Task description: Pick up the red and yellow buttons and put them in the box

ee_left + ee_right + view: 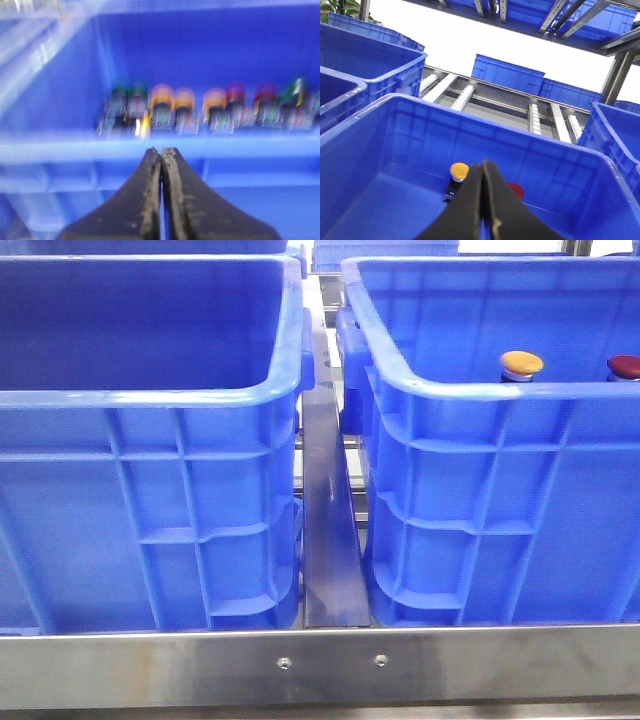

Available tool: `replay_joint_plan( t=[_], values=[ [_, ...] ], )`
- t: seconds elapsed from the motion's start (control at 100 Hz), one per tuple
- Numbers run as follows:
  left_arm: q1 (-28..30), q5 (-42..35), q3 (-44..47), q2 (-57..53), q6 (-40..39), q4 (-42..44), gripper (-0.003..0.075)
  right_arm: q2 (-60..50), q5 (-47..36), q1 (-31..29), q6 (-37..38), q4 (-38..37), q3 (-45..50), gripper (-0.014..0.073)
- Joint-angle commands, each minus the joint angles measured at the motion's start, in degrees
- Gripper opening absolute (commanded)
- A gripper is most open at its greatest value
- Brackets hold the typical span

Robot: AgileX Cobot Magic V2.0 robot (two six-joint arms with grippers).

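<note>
A yellow-capped button and a dark red button stand inside the right blue box, near its back wall. In the right wrist view my right gripper is shut and empty above that box. The yellow button stands upright just beyond its tip, and the red button is partly hidden behind the fingers. My left gripper is shut and empty, just outside a blue crate's rim. That blurred view shows a row of several buttons, some orange-capped, some red. Neither gripper shows in the front view.
A second, look-alike blue crate stands on the left, its floor hidden. A metal rail runs between the two crates and a steel bar crosses the front. More blue crates and roller rails lie beyond.
</note>
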Motion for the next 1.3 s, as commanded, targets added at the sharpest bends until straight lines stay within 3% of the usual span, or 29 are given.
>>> replay_joint_plan(
  t=[0.0, 0.89, 1.12, 1.23, 1.29],
  values=[
    [-0.5, -4.9, 2.7, -2.0, -0.4, -0.7, -0.0019, 0.5, -1.0, 0.0, -0.1, 1.3, -1.6, -0.0067],
    [-0.5, -4.6, 2.7, -2.0, -0.4, -0.7, -0.0019, 0.5, -0.7, 0.0, -0.1, 1.3, -1.6, -0.0067],
    [-0.5, -4.6, 2.7, -2.0, -0.4, -0.7, -0.0019, 0.5, -6.2, 5.2, -0.1, 1.3, -1.4, -0.0067],
    [-0.5, -4.6, 2.7, -2.0, -0.4, -0.7, -0.0019, 0.6, -14.1, 8.2, 3.5, -6.6, 0.4, -0.0067],
    [-0.5, -4.6, 2.7, -2.0, -0.4, -0.7, -0.0019, 0.6, -18.9, 10.1, 14.6, -16.1, 1.9, -0.0067]
  ],
)
